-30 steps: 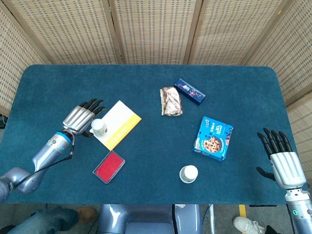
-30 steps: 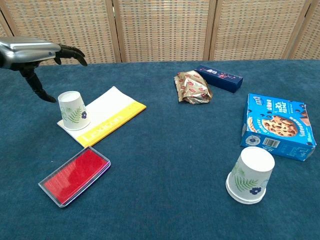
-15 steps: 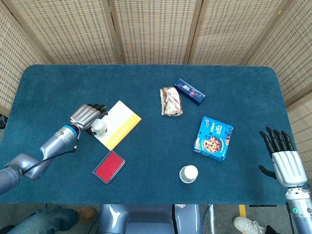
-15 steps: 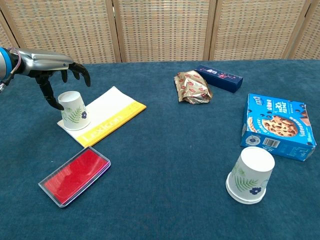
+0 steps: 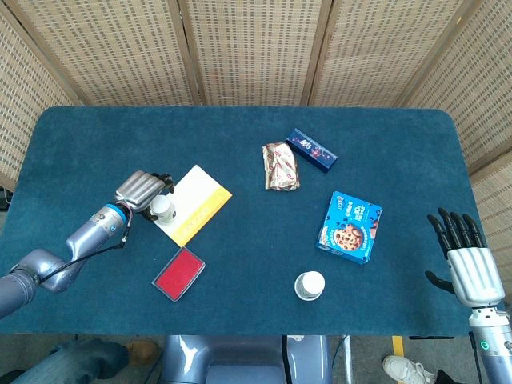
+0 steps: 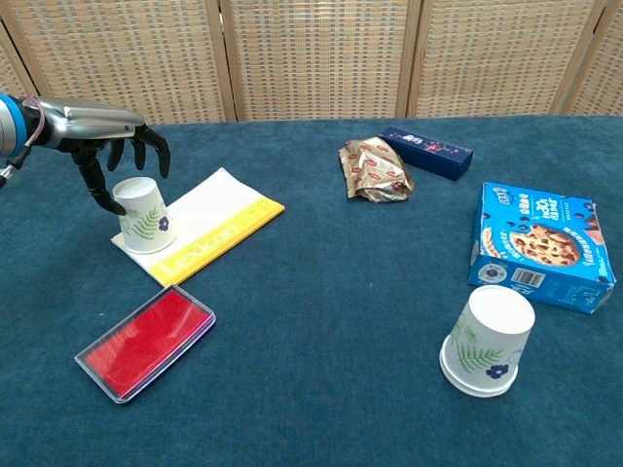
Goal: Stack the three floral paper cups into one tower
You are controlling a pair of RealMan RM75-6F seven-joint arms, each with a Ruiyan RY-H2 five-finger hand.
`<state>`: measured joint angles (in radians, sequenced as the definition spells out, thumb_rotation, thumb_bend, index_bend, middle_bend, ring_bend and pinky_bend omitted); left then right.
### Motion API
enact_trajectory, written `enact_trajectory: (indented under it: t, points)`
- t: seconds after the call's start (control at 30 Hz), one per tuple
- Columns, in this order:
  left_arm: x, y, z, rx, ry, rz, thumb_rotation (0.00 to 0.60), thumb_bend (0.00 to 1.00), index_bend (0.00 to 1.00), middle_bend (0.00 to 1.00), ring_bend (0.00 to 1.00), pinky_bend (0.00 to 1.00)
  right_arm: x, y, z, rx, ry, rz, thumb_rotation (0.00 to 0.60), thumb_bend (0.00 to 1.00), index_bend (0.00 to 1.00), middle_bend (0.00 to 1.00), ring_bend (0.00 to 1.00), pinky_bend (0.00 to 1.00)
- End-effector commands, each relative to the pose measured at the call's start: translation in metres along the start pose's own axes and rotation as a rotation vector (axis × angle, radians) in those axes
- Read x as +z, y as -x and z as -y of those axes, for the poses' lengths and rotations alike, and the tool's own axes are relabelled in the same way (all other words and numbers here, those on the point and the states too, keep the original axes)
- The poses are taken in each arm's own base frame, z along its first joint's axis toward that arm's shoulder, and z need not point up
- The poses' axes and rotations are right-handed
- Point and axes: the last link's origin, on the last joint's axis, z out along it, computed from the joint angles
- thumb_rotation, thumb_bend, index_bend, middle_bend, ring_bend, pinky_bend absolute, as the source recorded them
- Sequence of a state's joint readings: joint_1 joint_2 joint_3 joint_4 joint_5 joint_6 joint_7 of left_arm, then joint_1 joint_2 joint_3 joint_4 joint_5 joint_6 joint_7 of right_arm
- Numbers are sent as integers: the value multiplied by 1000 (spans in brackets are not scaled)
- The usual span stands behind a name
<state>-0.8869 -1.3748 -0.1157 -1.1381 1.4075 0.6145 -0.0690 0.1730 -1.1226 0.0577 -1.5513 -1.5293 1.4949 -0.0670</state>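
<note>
— While our left hand (image 6: 107, 136) curls over the cup (image 6: 142, 215) near the surface's left edge, is it gripping?

— We cannot tell. Thin paper crushes; we should hold its sidewall lightly. Our right hand (image 5: 468, 264) idles, fingers spread, empty.

A white and yellow booklet (image 5: 194, 203) lies on the blue counter (image 5: 240, 264), with a red flat case (image 5: 178, 273) near it. Further back a crumpled gold wrapper (image 5: 281, 166) sits just beside a dark blue box (image 5: 311, 150); a blue cookie box (image 5: 350, 226) lies apart from both
</note>
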Motion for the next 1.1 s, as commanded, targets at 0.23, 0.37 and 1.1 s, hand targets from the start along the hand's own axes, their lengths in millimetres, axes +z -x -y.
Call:
enact_trajectory:
  t: [0.23,0.37,1.1]
  points:
    - [0,0,0,-35,-8,-5,600,146,512,424,475,532,0,-1,-1,4,6,-4,600,0,38,0,0,0]
    - [-4,-6,1,-43,-7,-25,600,178,525,432,481,534,0,-2,-2,9,7,-7,600,0,37,0,0,0]
    - [-38,-107,-192,-19,580,-257,600,179,541,433,481,534,-1,-15,-11,58,38,-41,600,0,37,0,0,0]
